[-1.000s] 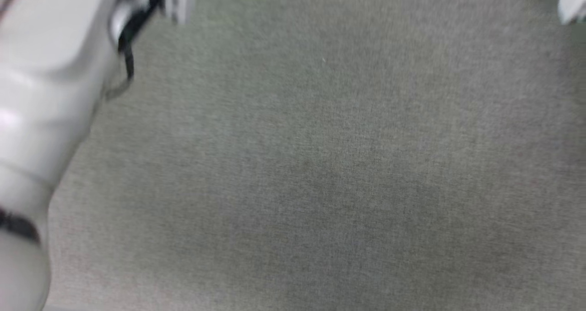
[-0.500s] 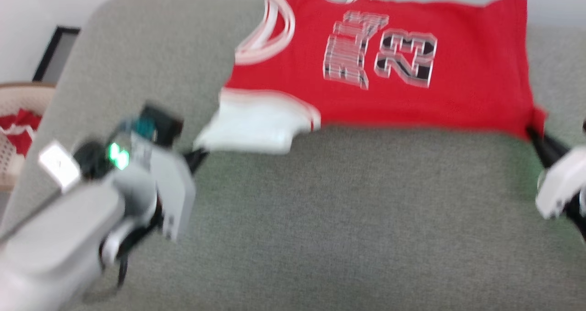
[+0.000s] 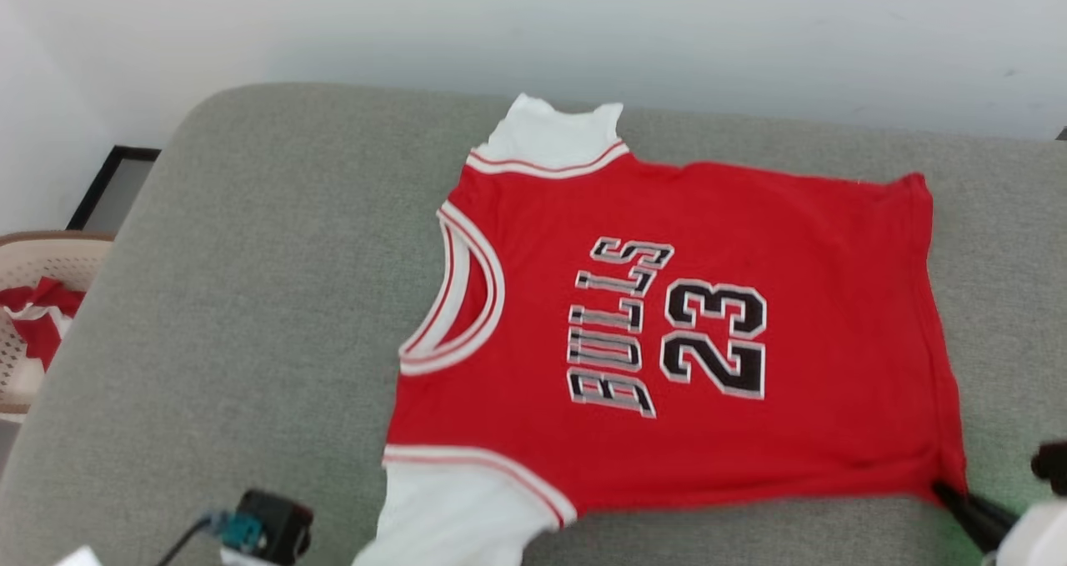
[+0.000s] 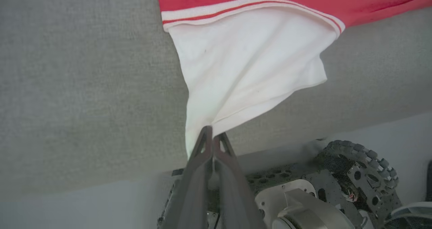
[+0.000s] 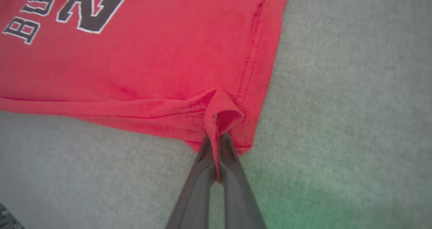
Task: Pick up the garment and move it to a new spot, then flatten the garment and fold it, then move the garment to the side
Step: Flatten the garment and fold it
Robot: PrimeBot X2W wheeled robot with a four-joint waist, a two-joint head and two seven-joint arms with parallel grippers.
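Lying flat on the grey cushion [image 3: 250, 299], the garment [image 3: 683, 333] spreads away from the robot, long axis left-to-right; left end effector [image 4: 212, 133] is clenched on its near white sleeve [image 4: 249, 67]; right end effector [image 5: 216, 138] on its near red hem corner [image 5: 224, 116].

Head view overlooks the garment [image 3: 667, 299]; both wrist views (close) face it.

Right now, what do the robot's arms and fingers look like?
The left gripper has two long, dark grey fingers that taper to thin tips, with small triangle cut-outs near the ends. The right gripper has matching fingers on a white body. Near the left wrist sits a black block with a teal plug and a dark cable.
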